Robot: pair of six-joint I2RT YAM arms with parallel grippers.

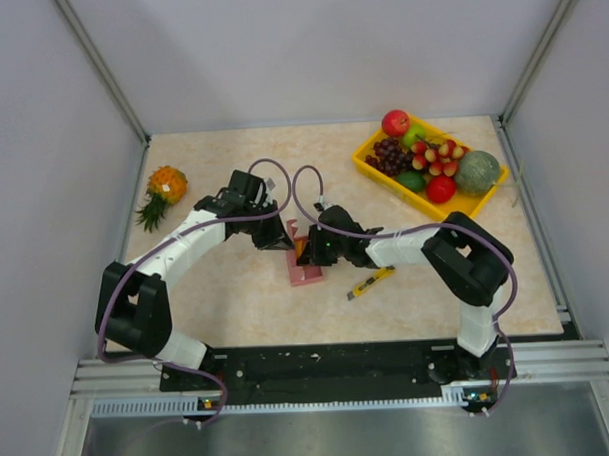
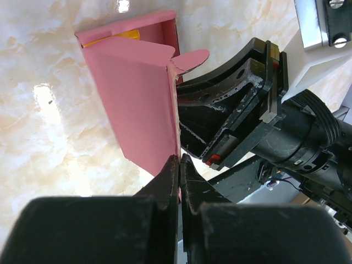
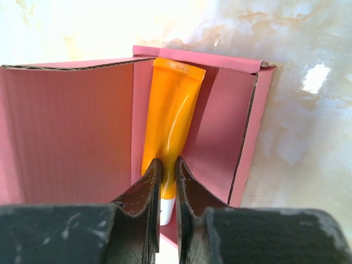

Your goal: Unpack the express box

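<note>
The pink express box (image 1: 307, 273) lies open at the table's middle, between both arms. In the left wrist view its lid (image 2: 137, 99) stands up on edge, and my left gripper (image 2: 180, 159) is shut on the thin lower edge of that flap. Inside the box (image 3: 71, 132) lies an orange-and-white packet (image 3: 173, 110), shaped like a tube with a white end. My right gripper (image 3: 166, 162) reaches into the box with its fingers pressed on both sides of the packet near its white end. From above, the left gripper (image 1: 283, 239) and the right gripper (image 1: 303, 252) meet over the box.
A yellow utility knife (image 1: 369, 283) lies just right of the box. A yellow fruit tray (image 1: 367, 166) full of fruit sits at the back right. A pineapple (image 1: 163, 188) lies at the back left. Grey walls close in three sides.
</note>
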